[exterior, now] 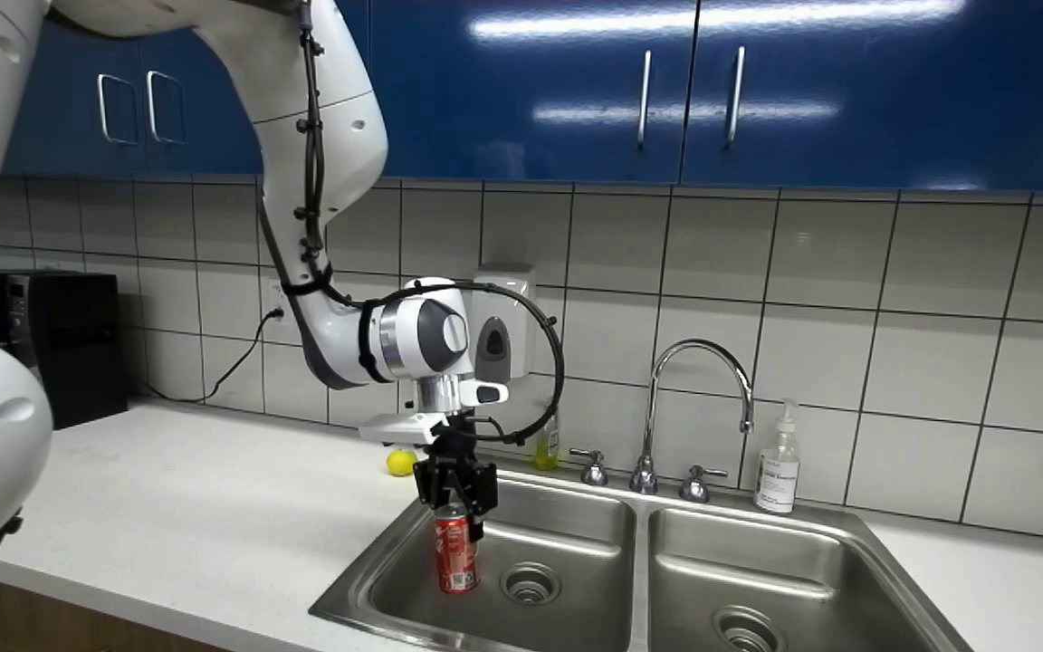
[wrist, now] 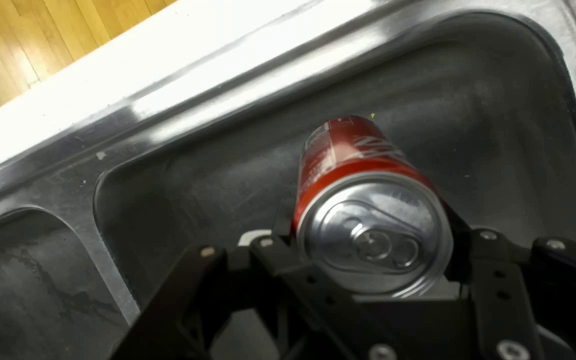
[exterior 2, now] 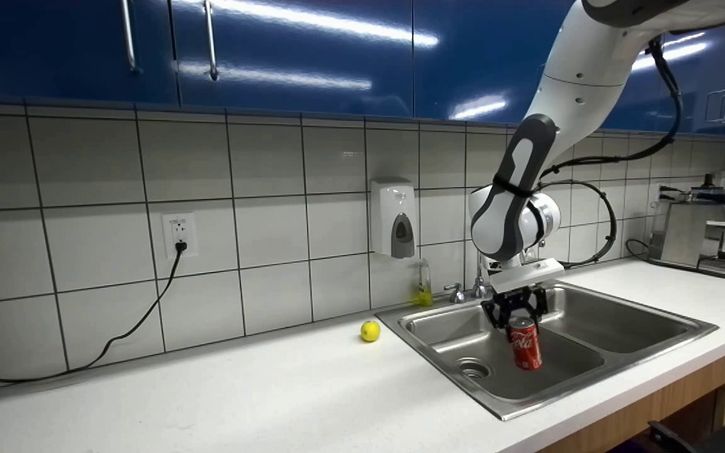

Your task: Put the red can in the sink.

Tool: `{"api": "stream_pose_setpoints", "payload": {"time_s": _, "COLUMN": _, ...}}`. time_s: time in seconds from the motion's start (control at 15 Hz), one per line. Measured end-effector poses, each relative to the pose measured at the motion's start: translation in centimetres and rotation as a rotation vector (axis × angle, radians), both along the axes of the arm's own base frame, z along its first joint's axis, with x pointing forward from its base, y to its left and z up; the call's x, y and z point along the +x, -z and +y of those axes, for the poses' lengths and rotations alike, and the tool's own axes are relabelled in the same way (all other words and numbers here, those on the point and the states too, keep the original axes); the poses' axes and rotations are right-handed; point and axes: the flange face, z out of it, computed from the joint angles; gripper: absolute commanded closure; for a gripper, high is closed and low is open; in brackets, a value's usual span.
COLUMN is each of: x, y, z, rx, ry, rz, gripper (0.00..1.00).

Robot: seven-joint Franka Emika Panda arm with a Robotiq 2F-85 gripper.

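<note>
Gripper [exterior 2: 523, 324], clamped on upper end of can [exterior 2: 527, 350], has it directly below, long axis approx. vert. w/ slight tilt, inside sink [exterior: 641, 580], nearer counter [exterior: 205, 525] front edge than back; base contact unclear, so next move prob. vert. descent, then release.

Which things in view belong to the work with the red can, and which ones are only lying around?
Belong to the job:
red can
sink
gripper

Just standing or lying about:
yellow round object
pump bottle
bottle with yellow liquid
coffee machine
</note>
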Motion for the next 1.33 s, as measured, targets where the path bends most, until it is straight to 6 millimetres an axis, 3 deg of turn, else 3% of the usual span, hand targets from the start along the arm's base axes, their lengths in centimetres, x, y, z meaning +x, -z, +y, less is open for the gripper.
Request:
{"api": "stream_pose_setpoints", "payload": {"time_s": 0.67, "x": 2.5, "y": 2.0, "z": -0.4, "rx": 0.015, "ry": 0.032, "rz": -0.044, "gripper": 0.61}}
{"api": "stream_pose_setpoints", "payload": {"time_s": 1.33, "x": 5.5, "y": 6.9, "z": -3.6, "rx": 0.029, "ry": 0.106, "rz": -0.050, "gripper": 0.61}}
